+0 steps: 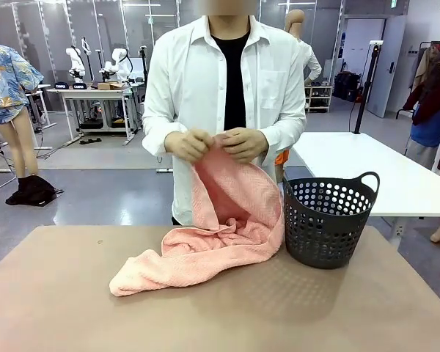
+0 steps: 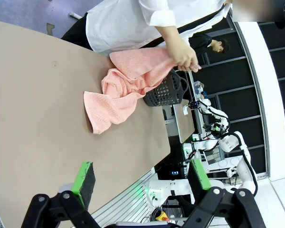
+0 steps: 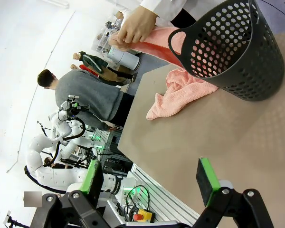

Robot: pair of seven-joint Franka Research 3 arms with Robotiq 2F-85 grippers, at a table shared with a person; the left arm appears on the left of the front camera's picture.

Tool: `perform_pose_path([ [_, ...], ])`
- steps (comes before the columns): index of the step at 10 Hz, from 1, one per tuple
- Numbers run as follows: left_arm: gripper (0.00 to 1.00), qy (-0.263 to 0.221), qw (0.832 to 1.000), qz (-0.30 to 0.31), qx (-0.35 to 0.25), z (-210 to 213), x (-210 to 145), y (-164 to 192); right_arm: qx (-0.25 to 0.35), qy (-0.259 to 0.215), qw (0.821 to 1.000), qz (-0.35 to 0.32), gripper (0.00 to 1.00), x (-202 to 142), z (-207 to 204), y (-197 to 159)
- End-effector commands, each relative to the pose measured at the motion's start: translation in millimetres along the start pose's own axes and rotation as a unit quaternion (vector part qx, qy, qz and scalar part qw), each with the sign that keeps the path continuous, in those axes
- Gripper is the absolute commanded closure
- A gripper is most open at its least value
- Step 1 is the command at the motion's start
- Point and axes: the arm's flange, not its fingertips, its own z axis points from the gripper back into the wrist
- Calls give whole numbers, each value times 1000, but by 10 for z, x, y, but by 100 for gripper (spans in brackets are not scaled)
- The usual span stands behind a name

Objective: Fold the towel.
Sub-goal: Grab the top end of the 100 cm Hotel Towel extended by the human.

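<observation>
With the left hand [image 2: 141, 176] and right hand [image 3: 150, 176] both released and empty, the towel [image 1: 205, 253] the person lifts mid-frame could snag the basket [image 1: 330, 227] just right of it.

The towel's [image 1: 220, 220] top edge is bunched out of sight inside the person's hands [image 1: 191, 144]. In the right wrist view, the basket [image 3: 237, 52] covers part of the towel. The desk [image 1: 51, 308] runs off the front view's bottom and sides.

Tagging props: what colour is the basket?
Dark grey basket with perforated walls; clearest in the front view.
</observation>
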Motion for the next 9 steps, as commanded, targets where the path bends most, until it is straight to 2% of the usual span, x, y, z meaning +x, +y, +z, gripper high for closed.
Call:
perform_pose_path([
  [1, 0, 2, 1000, 0, -2, 0, -2, 2, 5, -4, 1000, 2, 0, 16, 0, 7],
  [9, 0, 2, 1000, 0, -2, 0, -2, 2, 5, -4, 1000, 2, 0, 16, 0, 7],
])
